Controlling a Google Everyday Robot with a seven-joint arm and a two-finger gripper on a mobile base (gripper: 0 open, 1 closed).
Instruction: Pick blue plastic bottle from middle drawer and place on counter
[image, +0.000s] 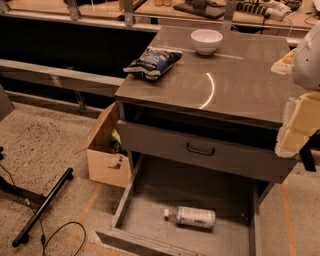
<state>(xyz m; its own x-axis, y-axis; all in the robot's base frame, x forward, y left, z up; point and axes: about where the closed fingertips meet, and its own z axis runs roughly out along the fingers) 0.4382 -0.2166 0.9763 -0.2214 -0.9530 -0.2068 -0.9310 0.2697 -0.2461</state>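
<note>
Blue plastic bottle (192, 217) lies sideways in middle drawer (190, 187); end effector (299, 125) far right.

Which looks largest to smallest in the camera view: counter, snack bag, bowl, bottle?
1. the counter
2. the snack bag and the bottle look about alike; the bottle, in the drawer, lies nearer the camera, so no ranking
3. the bowl
The gripper is at the right edge, beside the counter.
</note>
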